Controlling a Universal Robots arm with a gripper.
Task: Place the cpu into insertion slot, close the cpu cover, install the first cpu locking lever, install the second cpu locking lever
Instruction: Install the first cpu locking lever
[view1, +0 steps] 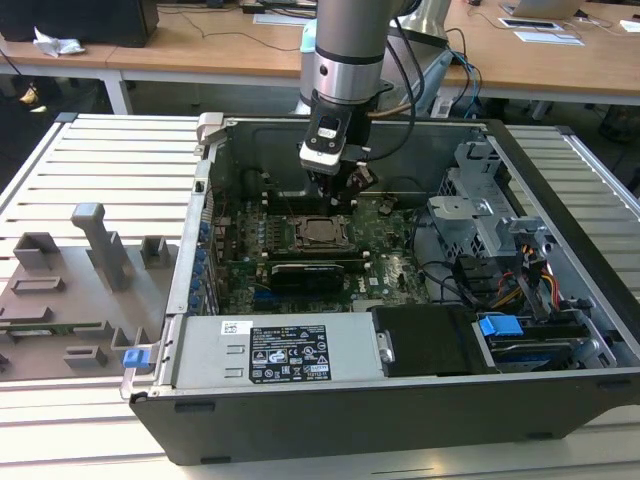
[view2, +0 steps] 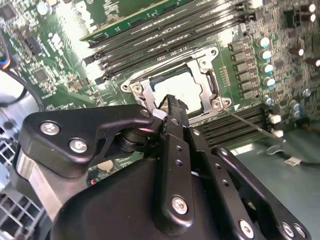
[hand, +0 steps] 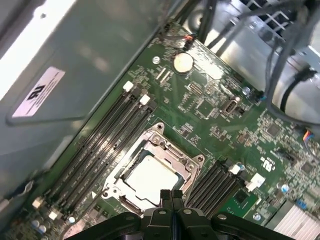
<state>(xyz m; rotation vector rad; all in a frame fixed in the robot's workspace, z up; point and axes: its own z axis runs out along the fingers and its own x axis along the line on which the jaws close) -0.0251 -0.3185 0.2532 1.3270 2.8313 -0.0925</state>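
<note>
The gripper (view1: 335, 192) of the arm is pictured low inside the open computer case (view1: 300, 420), which is set on the slatted desk (view1: 100, 150). Its jaws are drawn tight together, with nothing seen between them. In both wrist views the tips are poised at the rim of the insertion slot (hand: 116, 191); whether anything is touched cannot be told. The cpu (hand: 149, 176) is seated flat in that slot, and its silver top is framed by the cpu cover (hand: 167, 148), which is lowered over it. In the second wrist view a thin locking lever (view2: 250, 125) is seen jutting from a corner of the socket across the memory slots (view2: 225, 128), and it is judged to be unlatched. Whether the other lever is hooked cannot be made out. The main risk is thought to lie in the lever's thinness. The closed tips could slide off the springy wire, so that it would snap back, or the tips could be driven into the cover or the motherboard (hand: 215, 115) beside it. Should the chip be seated even slightly askew, force put through the cover could bend the pins beneath. A lever swung past its hook would leave the cover unclamped.
</note>
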